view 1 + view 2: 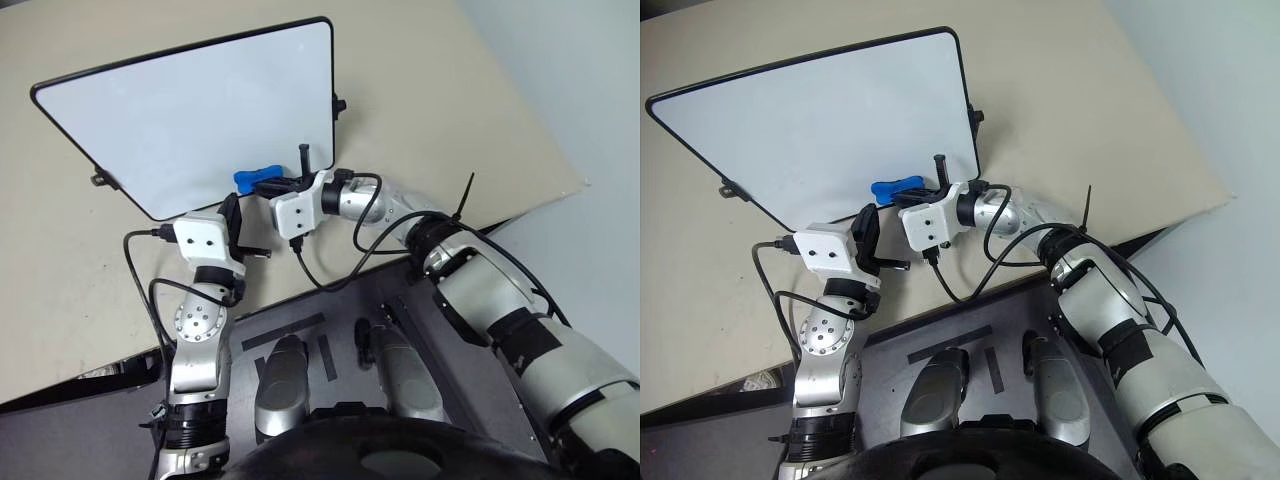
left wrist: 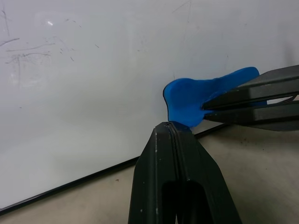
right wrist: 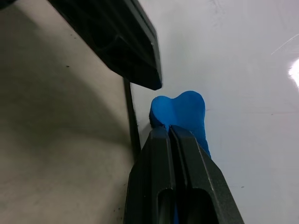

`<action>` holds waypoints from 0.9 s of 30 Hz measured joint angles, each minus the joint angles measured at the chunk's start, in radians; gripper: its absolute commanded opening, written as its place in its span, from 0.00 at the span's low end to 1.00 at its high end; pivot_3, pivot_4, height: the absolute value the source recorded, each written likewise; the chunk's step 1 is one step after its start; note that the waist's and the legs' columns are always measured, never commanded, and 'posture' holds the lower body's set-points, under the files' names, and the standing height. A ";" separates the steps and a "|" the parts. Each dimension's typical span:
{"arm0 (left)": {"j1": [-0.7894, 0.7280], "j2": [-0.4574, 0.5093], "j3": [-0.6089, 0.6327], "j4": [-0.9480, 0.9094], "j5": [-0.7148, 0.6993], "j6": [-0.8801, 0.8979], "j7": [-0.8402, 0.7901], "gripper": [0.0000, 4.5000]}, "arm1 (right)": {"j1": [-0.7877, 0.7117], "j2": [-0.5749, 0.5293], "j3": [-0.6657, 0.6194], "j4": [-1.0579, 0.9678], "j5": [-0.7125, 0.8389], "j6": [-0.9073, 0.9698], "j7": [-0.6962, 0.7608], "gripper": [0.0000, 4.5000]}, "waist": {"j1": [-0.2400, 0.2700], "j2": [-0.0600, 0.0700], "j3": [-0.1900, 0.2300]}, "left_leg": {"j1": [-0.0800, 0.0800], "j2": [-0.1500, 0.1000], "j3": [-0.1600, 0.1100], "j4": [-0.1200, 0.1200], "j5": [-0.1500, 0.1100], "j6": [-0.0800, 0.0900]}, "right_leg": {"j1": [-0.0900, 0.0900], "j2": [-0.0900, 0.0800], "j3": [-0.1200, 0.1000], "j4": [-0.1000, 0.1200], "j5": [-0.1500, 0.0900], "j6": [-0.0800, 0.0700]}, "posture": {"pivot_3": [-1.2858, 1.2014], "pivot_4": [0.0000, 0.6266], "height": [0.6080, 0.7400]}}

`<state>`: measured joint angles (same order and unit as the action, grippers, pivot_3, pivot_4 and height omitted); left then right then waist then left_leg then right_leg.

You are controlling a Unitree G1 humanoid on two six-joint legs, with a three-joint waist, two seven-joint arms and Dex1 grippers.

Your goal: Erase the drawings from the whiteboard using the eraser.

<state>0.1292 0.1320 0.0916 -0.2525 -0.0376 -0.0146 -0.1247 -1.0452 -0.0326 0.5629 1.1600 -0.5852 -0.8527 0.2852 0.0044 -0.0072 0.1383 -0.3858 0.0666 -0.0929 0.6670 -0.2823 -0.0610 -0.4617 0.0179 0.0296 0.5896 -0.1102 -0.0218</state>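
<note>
Two head views show you the same thing. Your right tool's closed fingers lie over the eraser (image 1: pixel 256 178), and the eraser sits at the low edge of the whiteboard (image 1: pixel 200 110), near its right corner. The whiteboard lies on the counter (image 1: pixel 450 110). Your left tool (image 1: pixel 232 222) waits just beside the board's low edge, near the eraser.

From the left wrist view, your left tool's fingers (image 2: pixel 180 154) are pressed together with nothing between them. Their tip is right next to the eraser (image 2: pixel 191 95); you cannot tell if they touch. The right tool's fingers (image 2: pixel 252 100) come in from the side and lie shut over the eraser, without it between them. Its thin middle looks like the best place to hold it, because the wide ends keep it from sliding out.

From the right wrist view, the blue rounded end of the eraser (image 3: pixel 180 112) pokes out past the fingers (image 3: pixel 182 163) and rests against the white board (image 3: pixel 224 70).

The eraser looks small, light and a bit soft, so a firm pinch should do. It is bright blue and bone-shaped. No red drawings can be made out on the board from here; only faint grey smudges show.
</note>
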 measured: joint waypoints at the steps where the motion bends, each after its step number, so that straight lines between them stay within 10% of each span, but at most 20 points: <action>1: 0.000 0.000 0.000 0.000 0.000 0.000 0.000 0.00 | 0.009 -0.011 -0.001 -0.014 0.010 -0.007 0.021 0.01 | 0.001 0.000 0.000 | 0.000 0.000 0.000 0.000 0.000 0.000 | 0.000 0.000 0.000 0.000 0.000 0.000 | 0.52 0.24 1.00; 16: 0.011 0.011 0.006 -0.008 -0.009 0.005 -0.016 0.00 | 0.471 -0.399 -0.115 -0.760 0.522 0.371 0.614 0.01 | 0.005 -0.001 -0.001 | 0.003 -0.001 0.002 0.010 0.000 0.001 | 0.008 0.001 0.001 0.002 -0.001 0.001 | 0.52 0.24 1.00; 27: -0.075 0.047 0.007 0.035 -0.021 0.015 -0.054 0.00 | 0.500 -0.363 -0.184 -0.865 0.553 0.542 0.593 0.78 | -0.007 0.000 0.000 | 0.018 -0.002 0.002 0.013 0.002 0.005 | 0.021 0.003 0.003 0.001 -0.003 0.013 | 0.52 0.24 1.00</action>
<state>0.0543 0.1795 0.0985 -0.2177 -0.0584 0.0000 -0.1788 -0.5455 -0.3960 0.3794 0.2952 -0.0326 -0.3111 0.8784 -0.0025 -0.0075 0.1385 -0.3676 0.0650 -0.0911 0.6801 -0.2803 -0.0561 -0.4405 0.0211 0.0326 0.5909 -0.1132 -0.0086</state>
